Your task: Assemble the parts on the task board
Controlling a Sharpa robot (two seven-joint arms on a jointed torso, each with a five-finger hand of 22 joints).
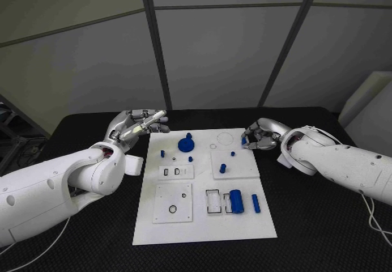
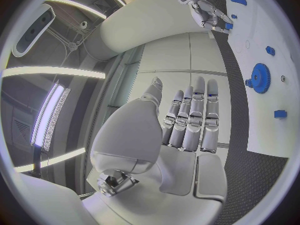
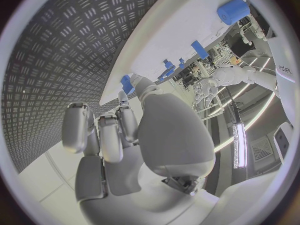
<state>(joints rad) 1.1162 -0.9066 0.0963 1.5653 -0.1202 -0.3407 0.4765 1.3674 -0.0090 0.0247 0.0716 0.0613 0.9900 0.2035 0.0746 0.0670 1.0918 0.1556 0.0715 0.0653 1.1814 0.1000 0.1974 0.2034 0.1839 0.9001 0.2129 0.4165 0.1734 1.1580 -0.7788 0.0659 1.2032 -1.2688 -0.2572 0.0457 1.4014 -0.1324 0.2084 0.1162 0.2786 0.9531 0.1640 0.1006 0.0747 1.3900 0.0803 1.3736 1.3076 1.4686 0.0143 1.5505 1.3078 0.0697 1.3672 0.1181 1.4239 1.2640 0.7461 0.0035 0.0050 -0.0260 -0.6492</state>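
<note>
**Small part could slip at the board's edge**

Black table carries the white task board. Right hand pinches a small blue part at the board's far right edge; a loose pinch may drop it onto the table. Left hand hovers released, fingers straight, beside the far left corner near the blue gear.

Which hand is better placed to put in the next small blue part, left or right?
Probably the right hand: it pinches a small blue part at the white task board's far edge. The left hand hangs open beside it, holding nothing.
</note>
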